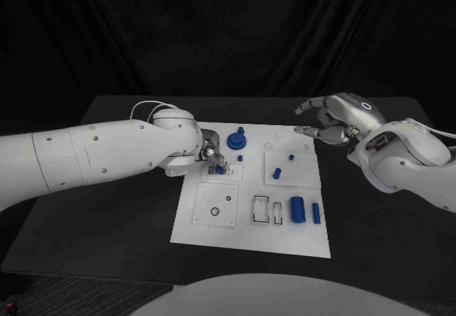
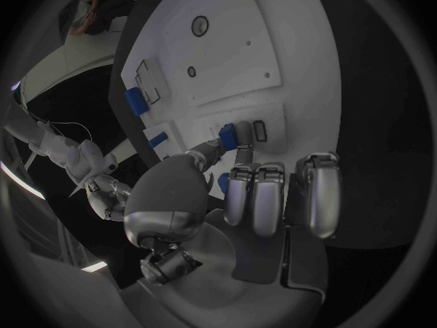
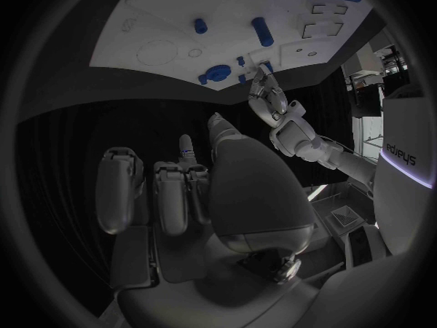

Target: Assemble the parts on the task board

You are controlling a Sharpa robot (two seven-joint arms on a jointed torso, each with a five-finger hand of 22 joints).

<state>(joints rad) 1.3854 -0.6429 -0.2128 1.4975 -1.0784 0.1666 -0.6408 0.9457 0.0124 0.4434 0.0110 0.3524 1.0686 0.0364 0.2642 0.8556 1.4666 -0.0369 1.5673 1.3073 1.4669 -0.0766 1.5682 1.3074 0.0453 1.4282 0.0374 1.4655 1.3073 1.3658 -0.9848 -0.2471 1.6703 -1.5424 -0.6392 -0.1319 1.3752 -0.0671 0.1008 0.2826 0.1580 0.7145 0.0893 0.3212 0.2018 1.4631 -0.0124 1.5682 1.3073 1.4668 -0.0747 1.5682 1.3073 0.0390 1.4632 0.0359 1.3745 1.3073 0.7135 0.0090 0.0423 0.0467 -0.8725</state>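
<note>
- The robot's left silver hand (image 1: 211,153) is over the upper left part of the flat white task board (image 1: 249,245), pinching a small blue block-shaped part (image 2: 228,135) between thumb and a fingertip, the other fingers curled back (likely to keep them out of the way); the part is held right at a small rectangular slot (image 2: 259,130), which I judge to be where it is meant to seat.
- The right silver hand (image 1: 333,118) hovers off the board's upper right corner, holding nothing, fingers loosely bent and apart; it seems parked clear so the left arm has room.
- A large blue cylinder (image 1: 297,209) and a slim blue peg (image 1: 315,212) lie beside empty rectangular cut-outs (image 1: 261,209), probably awaiting their turn; a blue round-based post (image 1: 236,139) and a short blue peg (image 1: 277,174) stand further up.
- From the head camera the left fingers cover most of the pinched part; whether it already touches the slot's edge I cannot tell.
</note>
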